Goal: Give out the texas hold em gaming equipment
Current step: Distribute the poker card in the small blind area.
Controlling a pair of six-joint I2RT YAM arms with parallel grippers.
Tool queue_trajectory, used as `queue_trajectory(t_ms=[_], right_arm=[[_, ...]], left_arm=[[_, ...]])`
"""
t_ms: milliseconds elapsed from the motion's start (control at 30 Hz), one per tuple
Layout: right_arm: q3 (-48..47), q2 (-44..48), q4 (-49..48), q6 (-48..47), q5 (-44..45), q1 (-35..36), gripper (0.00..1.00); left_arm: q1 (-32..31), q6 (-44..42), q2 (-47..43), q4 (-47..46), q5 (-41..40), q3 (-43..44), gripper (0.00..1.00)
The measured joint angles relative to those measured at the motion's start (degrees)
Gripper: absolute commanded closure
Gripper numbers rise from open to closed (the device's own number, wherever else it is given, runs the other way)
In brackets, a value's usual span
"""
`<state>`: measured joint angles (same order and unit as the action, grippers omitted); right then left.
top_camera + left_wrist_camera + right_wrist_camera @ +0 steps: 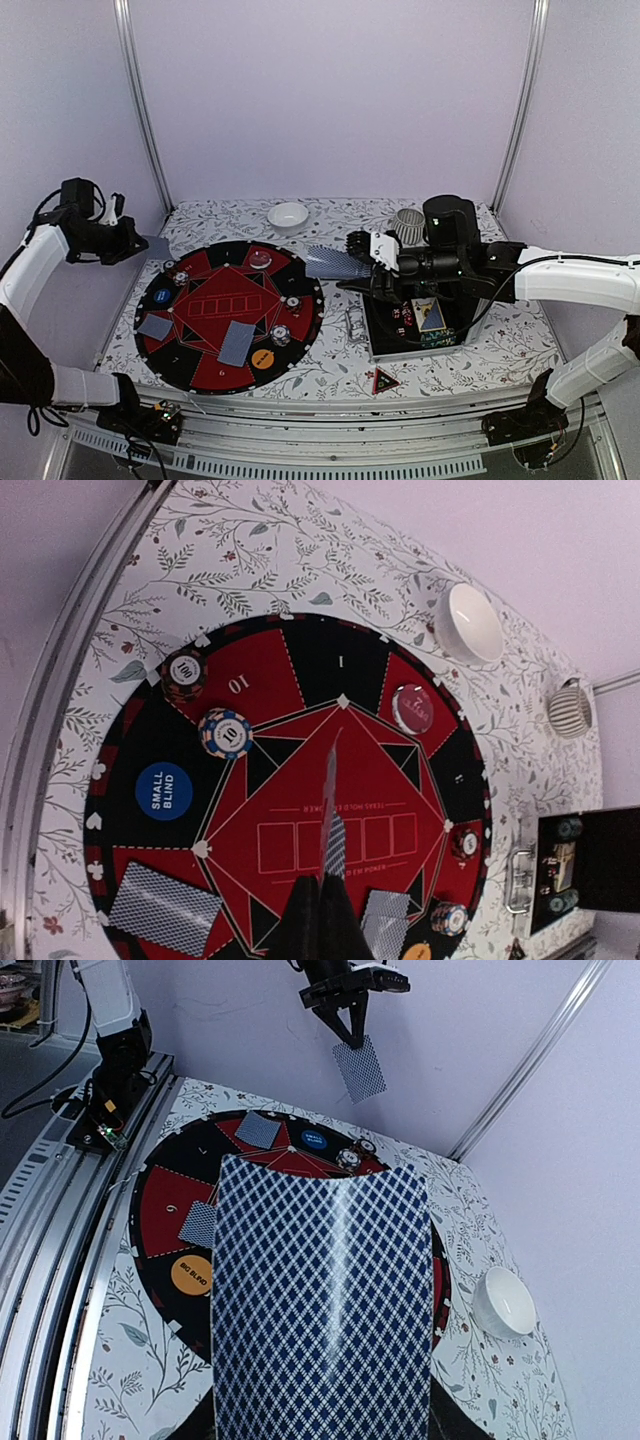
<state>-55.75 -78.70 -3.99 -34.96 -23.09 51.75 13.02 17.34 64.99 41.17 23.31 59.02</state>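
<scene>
The left gripper (pixel 128 240) pinches one thin grey-blue patterned playing card (pixel 155 246) by its edge, above the left rim of the round red-and-black poker mat (pixel 200 370). The right gripper (pixel 362 258) clamps a second bowed card (pixel 325 1300) near the mat's right rim. Such cards seem light, bendy and slippery; it is better to grip a short edge.

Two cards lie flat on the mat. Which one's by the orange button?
The right-hand card, just beside the orange button; the other card lies further left, beside the blue button.
</scene>
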Motion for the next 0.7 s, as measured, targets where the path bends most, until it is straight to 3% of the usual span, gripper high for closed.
queue_trajectory(t_ms=[233, 433, 567, 700], right_arm=[[0.00, 0.00, 0.00, -0.04, -0.26, 0.00, 0.57], [0.00, 0.24, -0.02, -0.04, -0.94, 0.00, 0.57], [0.00, 0.26, -0.04, -0.04, -1.29, 0.00, 0.57], [0.00, 0.26, -0.02, -0.04, -1.36, 0.00, 0.57]], left_arm=[[-3.06, -8.83, 7.02, 9.42, -3.10, 5.18, 1.00], [-6.49, -10.47, 14.27, 15.41, -8.15, 12.90, 1.00], [-13.18, -10.43, 19.89, 17.64, -11.82, 16.72, 1.00], [-21.44, -9.11, 22.08, 18.47, -12.24, 15.26, 1.00]])
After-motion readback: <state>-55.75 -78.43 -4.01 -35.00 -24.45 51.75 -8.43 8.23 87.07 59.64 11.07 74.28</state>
